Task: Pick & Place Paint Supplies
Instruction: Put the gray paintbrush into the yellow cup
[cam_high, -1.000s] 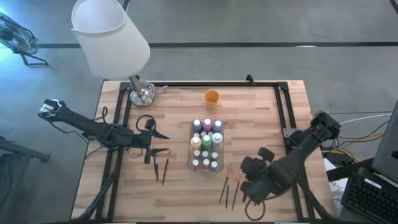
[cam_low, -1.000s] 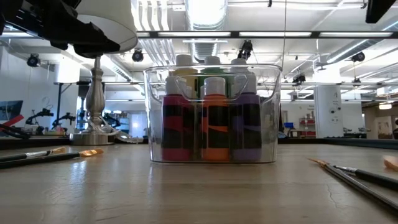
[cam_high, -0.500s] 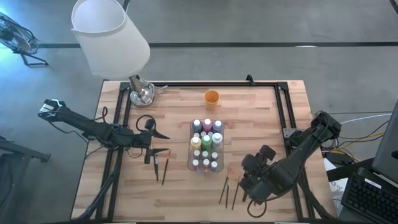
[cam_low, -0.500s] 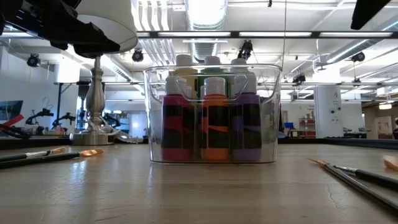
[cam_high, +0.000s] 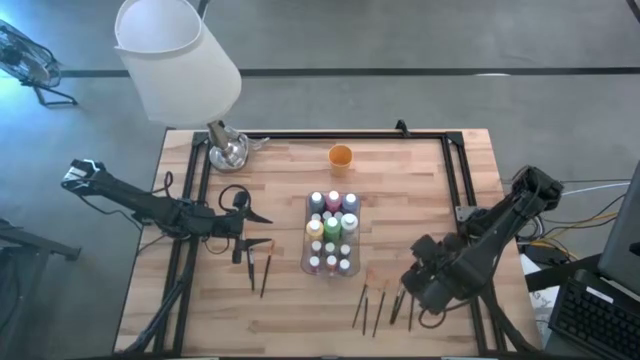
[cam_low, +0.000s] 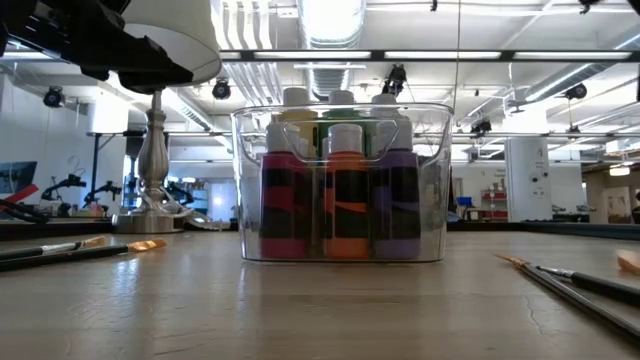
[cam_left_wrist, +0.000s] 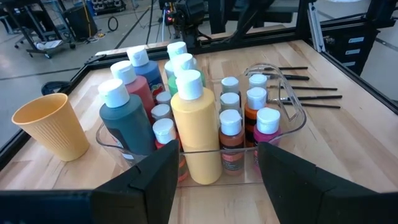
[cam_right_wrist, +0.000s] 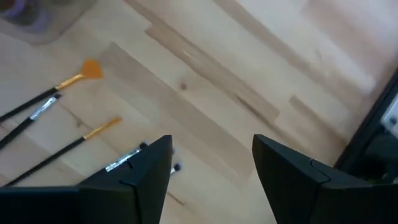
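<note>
Looks like brush pickup: right gripper (cam_right_wrist: 211, 171), fingers spread & empty, hovers w/ paintbrushes (cam_right_wrist: 59, 140) just beside; next needs lowering, pinching one.

Place: a robotics lab or workshop.
Floor: bare grey concrete around the wooden table (cam_high: 290, 300).
Ceiling: exposed ducts and strip lights above the table.
Gear: camera tripods and equipment racks beyond the table lamp (cam_low: 150, 120).
</note>
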